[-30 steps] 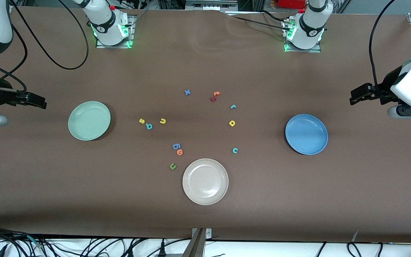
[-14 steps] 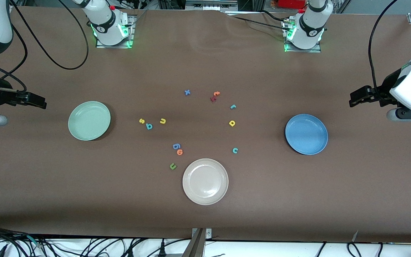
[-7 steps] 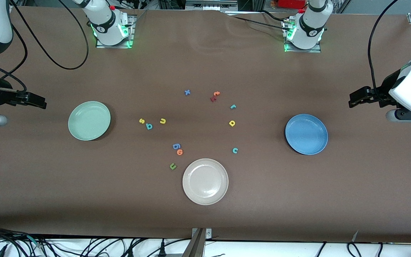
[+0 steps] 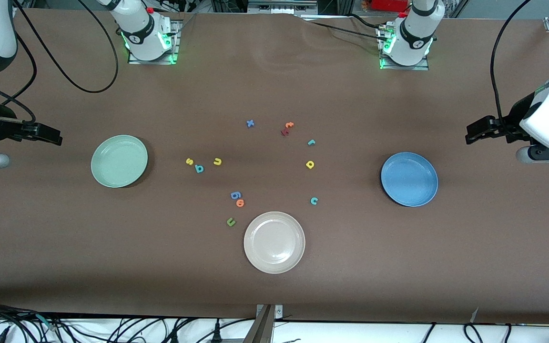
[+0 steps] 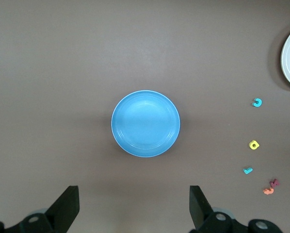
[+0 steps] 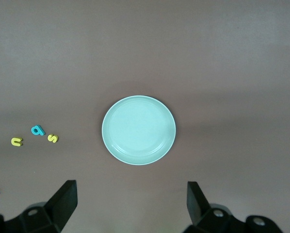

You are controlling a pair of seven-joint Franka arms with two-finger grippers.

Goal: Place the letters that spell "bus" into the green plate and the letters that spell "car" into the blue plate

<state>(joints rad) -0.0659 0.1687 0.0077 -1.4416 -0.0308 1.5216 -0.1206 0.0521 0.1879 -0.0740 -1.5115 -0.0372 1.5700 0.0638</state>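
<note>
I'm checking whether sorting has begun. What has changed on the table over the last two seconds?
Only the left tool, open and empty, has crept slightly toward the table's middle, near the blue plate. The right tool waits open by the green plate. All letters and the three plates stayed put.

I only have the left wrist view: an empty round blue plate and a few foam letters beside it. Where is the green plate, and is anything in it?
Observer: The round pale mint-green plate sits toward the right arm's end of the table, empty.
Operator: And the "bus" letters?
Observer: The yellow foam "s", teal foam "b" and yellow foam "u" lie close together on the table beside that plate.
Operator: Right gripper?
Observer: The right gripper hovers open over the table by the green plate, holding nothing.
</note>
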